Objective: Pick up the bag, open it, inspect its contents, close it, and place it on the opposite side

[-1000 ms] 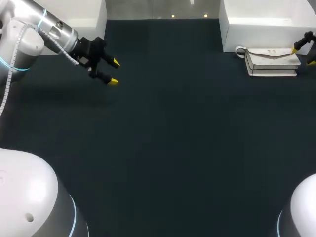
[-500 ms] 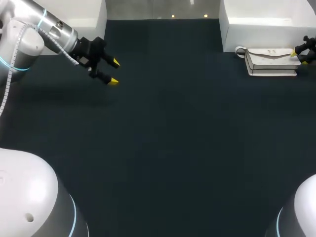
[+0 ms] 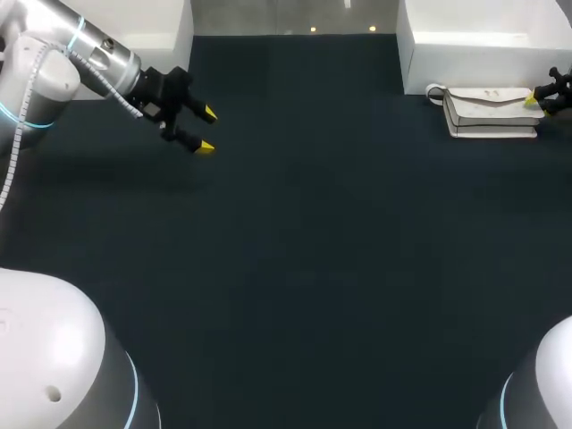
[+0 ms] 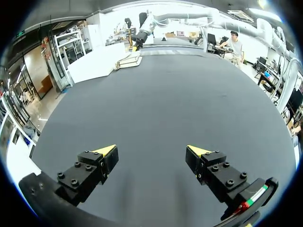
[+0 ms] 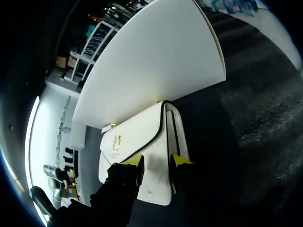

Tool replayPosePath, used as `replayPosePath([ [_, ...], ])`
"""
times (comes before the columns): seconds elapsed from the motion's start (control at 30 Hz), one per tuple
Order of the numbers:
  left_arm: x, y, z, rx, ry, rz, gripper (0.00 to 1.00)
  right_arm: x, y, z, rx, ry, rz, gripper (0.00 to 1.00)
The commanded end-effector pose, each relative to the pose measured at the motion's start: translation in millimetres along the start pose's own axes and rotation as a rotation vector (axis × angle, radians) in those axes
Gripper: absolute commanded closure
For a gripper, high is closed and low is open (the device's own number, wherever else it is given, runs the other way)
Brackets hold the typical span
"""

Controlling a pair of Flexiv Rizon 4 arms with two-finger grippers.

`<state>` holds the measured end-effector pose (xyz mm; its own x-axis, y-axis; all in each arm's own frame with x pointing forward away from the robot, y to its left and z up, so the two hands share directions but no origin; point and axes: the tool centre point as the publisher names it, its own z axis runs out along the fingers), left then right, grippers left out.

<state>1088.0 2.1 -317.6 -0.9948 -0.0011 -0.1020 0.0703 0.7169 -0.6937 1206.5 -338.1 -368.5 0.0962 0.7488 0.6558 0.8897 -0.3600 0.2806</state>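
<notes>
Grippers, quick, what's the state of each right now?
Left gripper: open, holding nothing.
Right gripper: over the white bag; partly open and closing.

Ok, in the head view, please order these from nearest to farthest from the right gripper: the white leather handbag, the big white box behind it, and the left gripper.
1. The white leather handbag: right at the right gripper, on the table's far right.
2. The big white box: just behind the handbag, in the far right corner.
3. The left gripper: across the table, on the far left.
</notes>
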Motion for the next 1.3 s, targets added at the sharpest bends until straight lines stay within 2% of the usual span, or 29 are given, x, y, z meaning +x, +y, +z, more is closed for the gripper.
replayPosePath([
  [0.03,-0.3,1,1,0.003,-0.001,0.001,0.0,-6.2,8.6,3,0.513,0.071,0.0,0.91],
  [0.07,-0.3,1,1,0.003,-0.001,0.001,0.0,-5.8,8.2,3,0.512,0.073,-0.001,1.0],
  [0.33,-0.3,1,1,0.003,-0.001,0.001,0.0,-0.8,3.0,2,0.506,0.095,-0.007,1.0],
  [0.6,-0.3,1,1,0.003,-0.001,0.001,0.0,13.9,-9.0,3,0.503,0.139,-0.033,1.0],
  [0.9,-0.3,1,1,0.003,-0.001,0.001,0.0,42.9,-37.2,3,0.485,0.158,-0.078,1.0],
  [1.1,-0.3,1,1,0.003,-0.001,0.001,0.0,72.8,-73.1,8,0.45,0.121,-0.048,1.0],
  [1.3,-0.3,1,1,0.003,-0.001,0.001,0.0,72.8,-73.1,8,0.45,0.121,-0.048,1.0],
])
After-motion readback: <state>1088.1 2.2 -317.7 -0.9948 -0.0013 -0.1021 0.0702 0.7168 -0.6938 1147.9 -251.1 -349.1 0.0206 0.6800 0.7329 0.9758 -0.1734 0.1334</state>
